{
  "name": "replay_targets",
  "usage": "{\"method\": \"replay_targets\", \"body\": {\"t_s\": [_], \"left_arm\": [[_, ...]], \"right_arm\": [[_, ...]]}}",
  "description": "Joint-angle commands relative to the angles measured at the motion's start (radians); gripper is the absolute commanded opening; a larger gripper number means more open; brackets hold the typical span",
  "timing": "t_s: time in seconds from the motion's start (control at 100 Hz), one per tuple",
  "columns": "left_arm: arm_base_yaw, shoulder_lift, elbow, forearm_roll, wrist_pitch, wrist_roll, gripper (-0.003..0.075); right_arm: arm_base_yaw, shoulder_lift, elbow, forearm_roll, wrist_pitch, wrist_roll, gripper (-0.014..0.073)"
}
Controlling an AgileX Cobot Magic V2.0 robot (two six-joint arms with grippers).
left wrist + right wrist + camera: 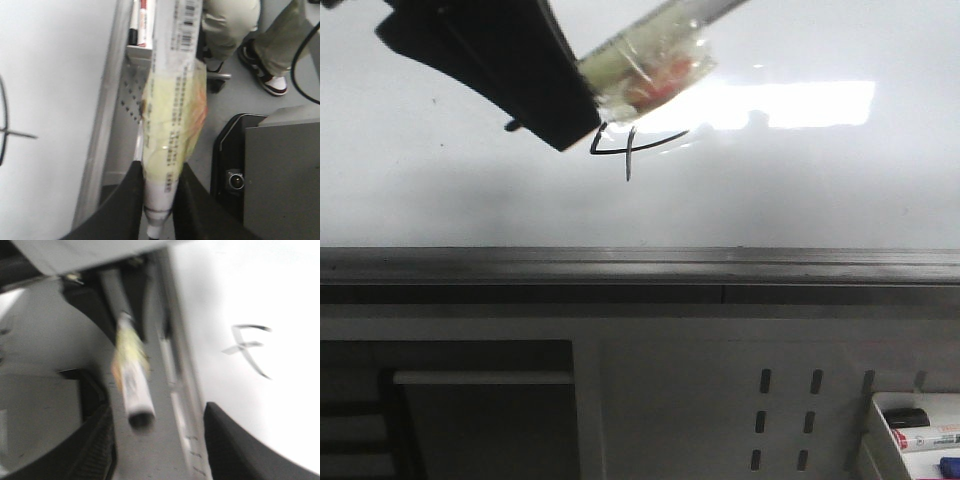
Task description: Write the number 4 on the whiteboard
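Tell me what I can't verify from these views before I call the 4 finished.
- Front view: the left gripper covers the top left of the number 4.
- Left wrist view: the marker tip is cut off; contact with the whiteboard is unknown.
- Right wrist view: blurred; strokes smeared.

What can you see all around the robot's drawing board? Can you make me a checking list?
Surface: large glossy white whiteboard with bright light glare; grey metal rail along its lower edge.
Job's things: small black hand-drawn number 4 on the board; white marker wrapped in yellowish tape, tip hidden.
Clutter: white tray holding spare markers, set against a grey perforated panel.
Grippers: black left gripper shut on the taped marker; black right gripper open, holding nothing.
Cables: one black cable near the floor.
Surroundings: a person's khaki trouser legs and a dark shoe.
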Motion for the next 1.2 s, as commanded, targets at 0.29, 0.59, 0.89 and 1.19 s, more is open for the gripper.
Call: {"method": "replay_targets", "body": {"t_s": [0.29, 0.59, 0.89, 1.19], "left_arm": [[0.082, -0.326, 0.231, 0.514, -0.336, -0.772, -0.002], [0.395, -0.356, 0.421, 0.439, -0.593, -0.988, -0.002], [0.457, -0.257, 0.421, 0.453, -0.696, -0.986, -0.002], [0.457, -0.17, 0.421, 0.453, -0.729, -0.986, -0.002]], "right_arm": [[-0.122, -0.175, 0.015, -0.16, -0.162, 0.257, 0.0365], [-0.124, -0.173, 0.067, -0.16, -0.189, 0.257, 0.0365], [-0.124, -0.173, 0.086, -0.16, -0.203, 0.257, 0.0365], [-0.124, -0.173, 0.086, -0.16, -0.203, 0.257, 0.0365]]}}
